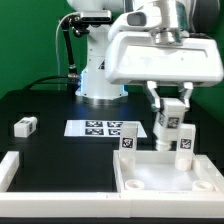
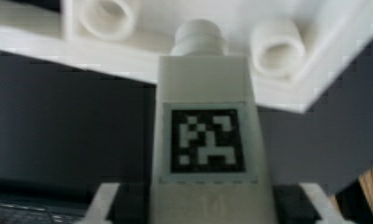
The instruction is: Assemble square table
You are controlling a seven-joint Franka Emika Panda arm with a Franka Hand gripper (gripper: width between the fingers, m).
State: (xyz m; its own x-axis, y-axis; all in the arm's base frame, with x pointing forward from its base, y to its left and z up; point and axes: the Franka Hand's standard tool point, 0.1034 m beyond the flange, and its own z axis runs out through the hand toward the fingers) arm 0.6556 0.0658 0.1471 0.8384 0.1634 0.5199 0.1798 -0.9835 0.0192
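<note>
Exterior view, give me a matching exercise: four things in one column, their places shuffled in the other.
1 panel
2 marker board
3 loose leg
4 held leg

A in the claw
B alone at the exterior view's left
C exterior view's lower right
D flat, mid-view

Pairs: 1-C, 2-D, 3-B, 4-A

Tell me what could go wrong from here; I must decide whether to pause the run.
In the wrist view the held leg appears to aim between two holes of the square panel, at neither; pushing in might jam it.
The jaws, shut on the held leg, clasp only the end opposite its tip, so it may tilt.
An upright leg stands nearby on the panel; the arm might knock it.
</note>
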